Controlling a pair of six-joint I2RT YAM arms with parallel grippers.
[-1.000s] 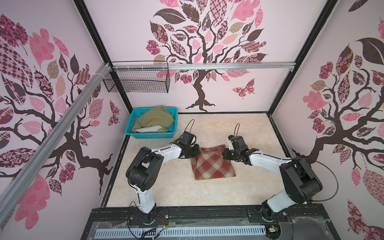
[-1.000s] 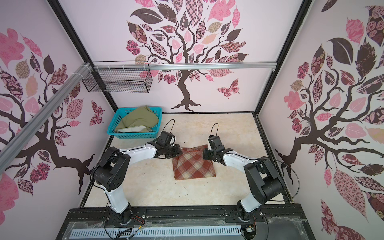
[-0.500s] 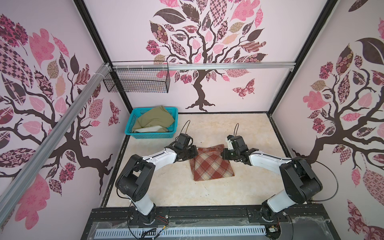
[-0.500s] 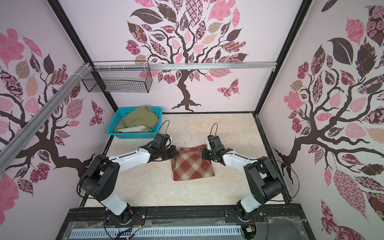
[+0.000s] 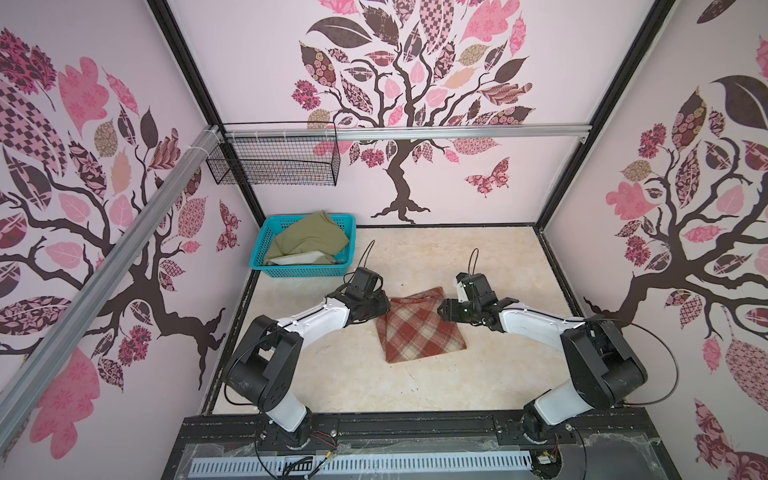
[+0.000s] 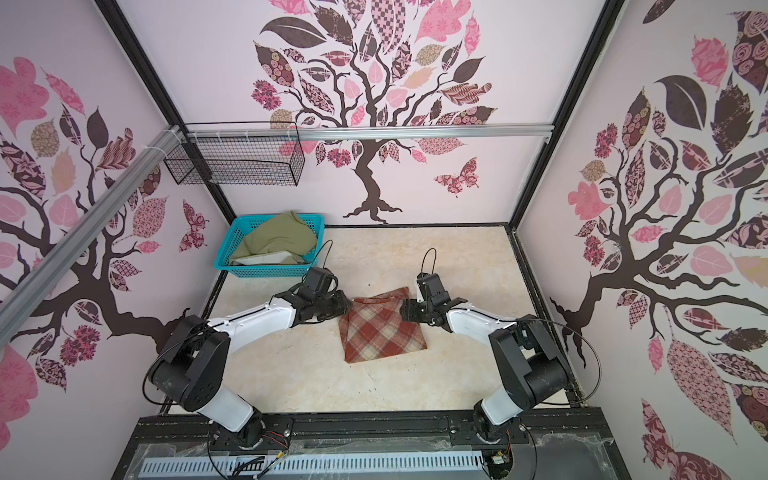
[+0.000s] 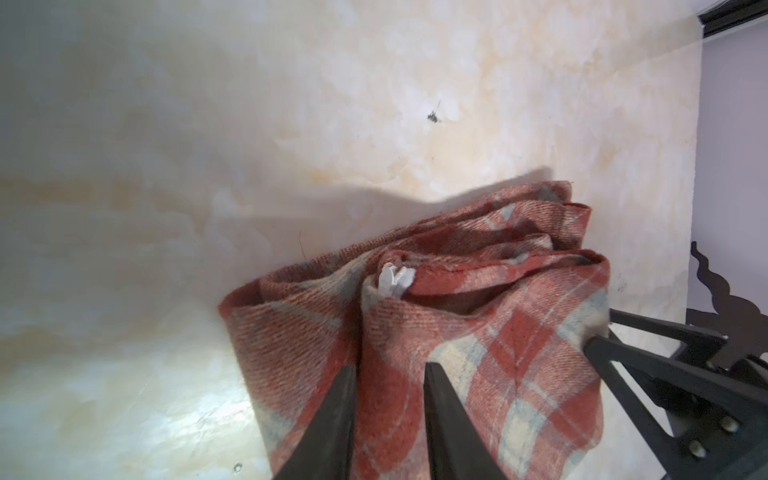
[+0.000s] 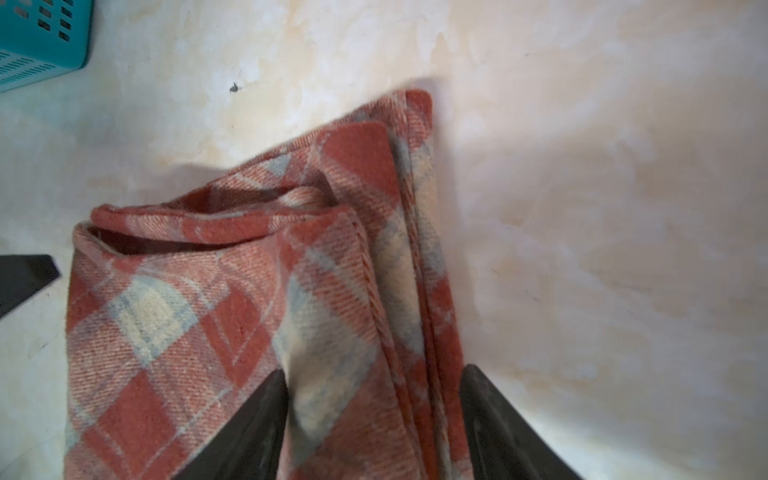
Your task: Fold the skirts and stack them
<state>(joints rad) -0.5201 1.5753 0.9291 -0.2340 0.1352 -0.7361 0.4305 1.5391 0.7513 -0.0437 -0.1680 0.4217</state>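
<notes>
The rust-red and cream plaid skirt (image 5: 419, 332) (image 6: 382, 332) lies folded flat in the middle of the table. My left gripper (image 5: 384, 307) (image 6: 349, 307) sits at its far left corner. In the left wrist view the left gripper (image 7: 388, 365) stands slightly open over the plaid skirt (image 7: 498, 332). My right gripper (image 5: 442, 309) (image 6: 405, 311) is at the far right corner. In the right wrist view the right gripper (image 8: 374, 370) is wide open astride the plaid skirt's (image 8: 208, 311) layered edge. The olive-green skirt (image 5: 309, 241) (image 6: 278, 241) lies crumpled in the basket.
The turquoise basket (image 5: 303, 272) (image 6: 266, 270) (image 8: 37, 37) stands at the table's far left corner. A black wire basket (image 5: 278, 162) hangs from the rail on the back wall. Patterned walls close in three sides of the table.
Both grippers have opened and let go of the plaid skirt's far corners. The skirt has shifted slightly and now lies flat.
</notes>
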